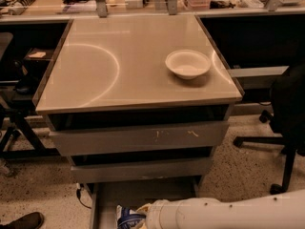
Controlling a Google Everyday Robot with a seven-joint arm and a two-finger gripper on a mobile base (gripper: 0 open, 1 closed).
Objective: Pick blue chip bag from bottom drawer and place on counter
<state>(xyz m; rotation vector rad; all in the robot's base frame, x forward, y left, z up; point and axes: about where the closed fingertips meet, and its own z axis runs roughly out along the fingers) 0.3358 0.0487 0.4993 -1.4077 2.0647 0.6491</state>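
Camera view of the cabinet: we see the white arm reaching low into the open bottom drawer. Its end effector is right at the blue chip bag. We cannot tell whether it has closed on the bag. The arm stoops because the bag is low; the tabletop above the drawer, bearing a white bowl, is where we judge it must go.
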